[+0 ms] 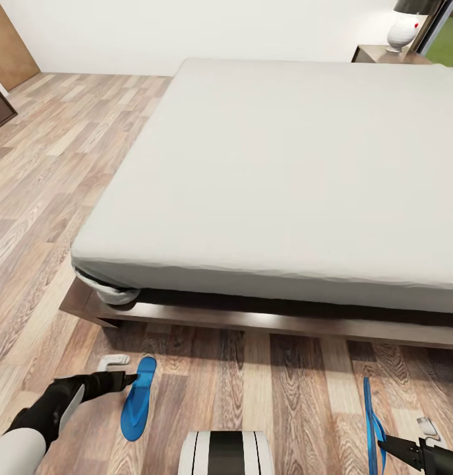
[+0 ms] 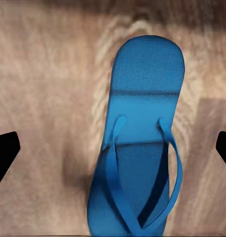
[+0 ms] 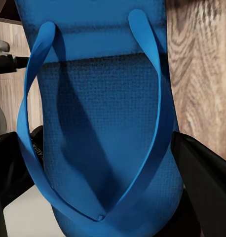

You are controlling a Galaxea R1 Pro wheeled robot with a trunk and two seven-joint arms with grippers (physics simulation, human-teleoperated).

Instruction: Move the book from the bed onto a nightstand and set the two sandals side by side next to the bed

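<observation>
Room: bedroom with a wood-plank floor (image 1: 48, 171) and a white wall (image 1: 186, 30) behind the bed.
Bed: large low bed (image 1: 285, 185), off-white mattress on a dark brown frame, one long side facing the robot; the mattress top is plain.
Nightstand: dark wooden nightstand (image 1: 374, 55) at the far right corner of the bed, carrying a white lamp (image 1: 404, 30) with a dark shade.
Book: cannot be made out.
Left sandal: blue sandal (image 1: 138, 407) lying flat on the floor, sole down and straps up, just in front of the bed frame near its left corner; its length runs roughly toward the bed.
Right sandal: second blue sandal (image 1: 373, 422) tipped up on its edge near the floor at the right, well apart from the first one.
Left gripper: left gripper (image 1: 128, 379) sits just beside the flat sandal at its bed end; in the left wrist view its fingers (image 2: 5, 153) stand spread wide on either side of that sandal (image 2: 140, 148), not touching it.
Right gripper: right gripper (image 1: 388, 446) pinches the tipped sandal; the right wrist view has its dark fingers (image 3: 204, 173) pressed against both sides of the sole (image 3: 103, 138).
Robot base: white-and-black trunk (image 1: 226, 452) between the two sandals.
</observation>
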